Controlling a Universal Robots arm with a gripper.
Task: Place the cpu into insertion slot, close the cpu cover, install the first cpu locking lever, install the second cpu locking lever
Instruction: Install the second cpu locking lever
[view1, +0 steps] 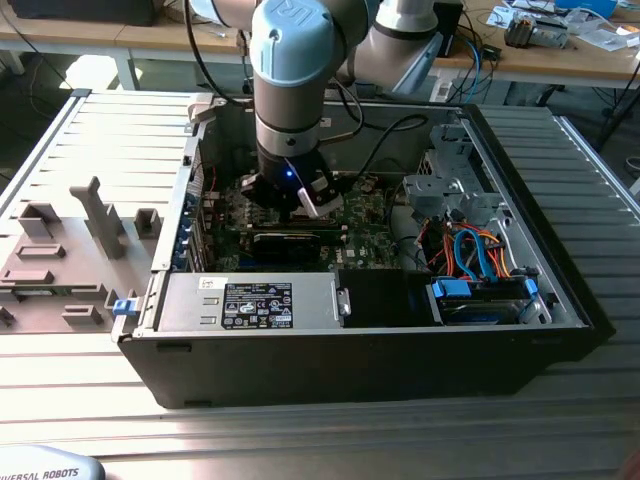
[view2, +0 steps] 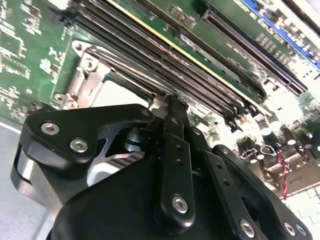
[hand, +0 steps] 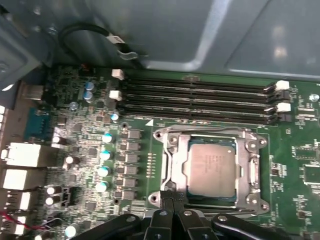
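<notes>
Gripper (hand: 172, 201) pressed together, empty, poised at the socket's edge. Cpu (hand: 212, 171) seated flat in the insertion slot (hand: 170, 172), cpu cover (hand: 256, 170) lying down around it. Beside the socket, memory slots (hand: 200, 100) on the motherboard.

Green printed circuit motherboard (hand: 75, 150) carries black memory slots (hand: 200, 100) with white end clips. Silver-grey square metal cpu (hand: 212, 167) sits within a silvery metal frame, the cpu cover (hand: 172, 165). Black metal gripper (hand: 172, 210).
</notes>
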